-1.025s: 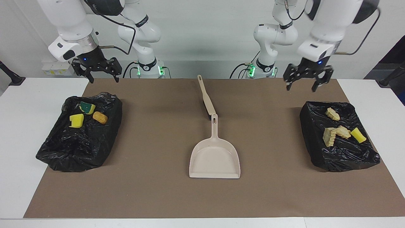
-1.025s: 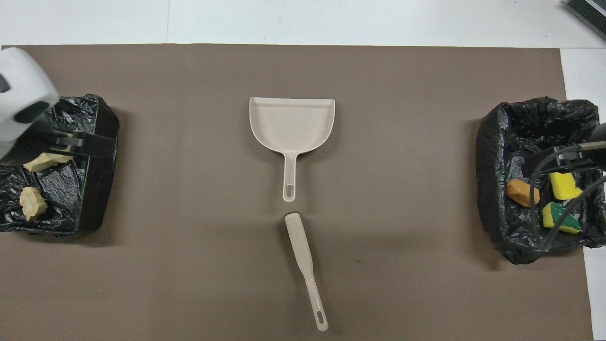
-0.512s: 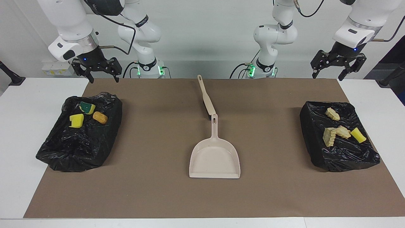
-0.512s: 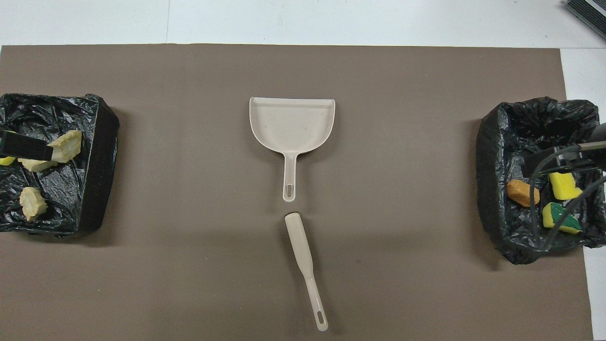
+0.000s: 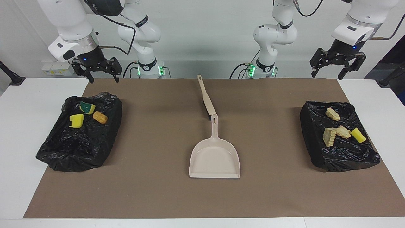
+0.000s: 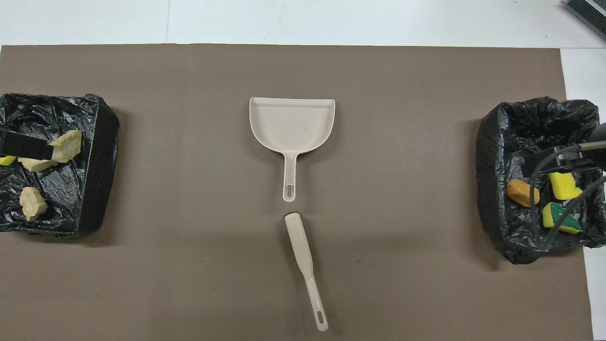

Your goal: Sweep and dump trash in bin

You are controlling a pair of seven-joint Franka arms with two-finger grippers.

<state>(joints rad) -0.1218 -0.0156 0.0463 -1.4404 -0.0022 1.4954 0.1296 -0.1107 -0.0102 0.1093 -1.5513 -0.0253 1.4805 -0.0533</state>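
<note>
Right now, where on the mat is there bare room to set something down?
Two wide bare patches: between the dustpan and each lined bin. Also the mat strip farthest from the robots. Crowded: the middle line, where the brush meets the dustpan's handle, and inside both bins, which hold the trash.

I see open mat between the dustpan (image 5: 214, 157) with brush (image 5: 206, 98) mid-worktop and the bins (image 5: 80, 133) at each end.

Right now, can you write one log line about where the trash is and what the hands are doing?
trash: in both black bins | dustpan, brush: on mat, untouched | left hand: raised, open, empty | right hand: raised, open, empty
</note>
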